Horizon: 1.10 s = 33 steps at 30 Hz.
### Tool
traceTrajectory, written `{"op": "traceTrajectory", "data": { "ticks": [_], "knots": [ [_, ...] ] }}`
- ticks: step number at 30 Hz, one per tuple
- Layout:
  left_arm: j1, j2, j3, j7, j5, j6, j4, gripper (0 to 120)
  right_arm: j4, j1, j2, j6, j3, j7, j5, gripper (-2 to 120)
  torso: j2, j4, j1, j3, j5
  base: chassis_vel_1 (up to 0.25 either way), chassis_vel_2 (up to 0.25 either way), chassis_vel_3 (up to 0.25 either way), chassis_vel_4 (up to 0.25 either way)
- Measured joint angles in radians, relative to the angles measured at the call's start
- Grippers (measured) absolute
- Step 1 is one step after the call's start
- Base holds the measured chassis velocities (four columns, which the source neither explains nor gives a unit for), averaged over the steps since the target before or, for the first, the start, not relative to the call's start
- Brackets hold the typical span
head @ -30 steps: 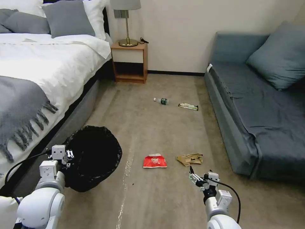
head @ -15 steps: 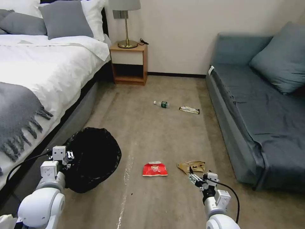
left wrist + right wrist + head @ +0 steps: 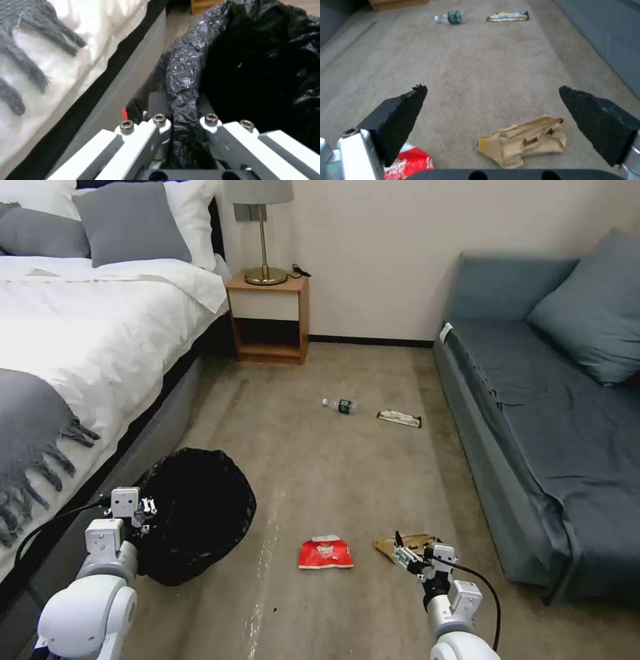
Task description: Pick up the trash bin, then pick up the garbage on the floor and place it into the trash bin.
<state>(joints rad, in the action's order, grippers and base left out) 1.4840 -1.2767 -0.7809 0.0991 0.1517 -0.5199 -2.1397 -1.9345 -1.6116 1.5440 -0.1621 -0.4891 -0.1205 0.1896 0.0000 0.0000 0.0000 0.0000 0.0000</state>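
Trash bin (image 3: 197, 513), lined with a glossy black bag, stands on the carpet at the robot's left side beside the bed (image 3: 100, 333). The left gripper (image 3: 182, 122) is clamped on the bin's rim, its two fingers (image 3: 146, 132) pinching a fold of the crinkled liner between them, with the bin's dark opening just beyond the fingertips. The right gripper (image 3: 493, 117) hangs low over the floor with its black pads (image 3: 403, 117) spread wide and nothing between them. Tan-brown paper packaging (image 3: 523, 140) lies crumpled on the carpet just ahead of and below this gripper, roughly between the two pads. A red snack packet (image 3: 325, 553) lies flat on the carpet near the gripper, off to its left. Well ahead of the gripper lie a small clear bottle with a green label (image 3: 449, 17) and, just to its right, a long yellow-white wrapper (image 3: 508, 16), the two apart from each other. A blue-grey sofa (image 3: 553, 413) runs along the right gripper's right side.
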Motion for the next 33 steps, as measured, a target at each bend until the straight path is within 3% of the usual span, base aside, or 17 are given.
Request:
{"op": "traceTrajectory", "data": {
  "ticks": [24,33],
  "knots": [
    [-0.011,0.001,0.001,0.001,0.005,0.005,0.021,4,0.038,0.015,-0.012,0.009,0.003,0.004,-0.015,100,0.0,-0.0001,0.0,0.0,0.0,-0.088,0.088,0.085,-0.089],
    [-0.01,-0.004,-0.004,0.002,0.004,0.005,0.024,4,0.061,0.059,-0.077,-0.01,0.037,0.028,-0.027,100,0.0,-0.0001,0.0,0.0,0.0001,-0.052,0.049,0.049,-0.04]
  ]
}}
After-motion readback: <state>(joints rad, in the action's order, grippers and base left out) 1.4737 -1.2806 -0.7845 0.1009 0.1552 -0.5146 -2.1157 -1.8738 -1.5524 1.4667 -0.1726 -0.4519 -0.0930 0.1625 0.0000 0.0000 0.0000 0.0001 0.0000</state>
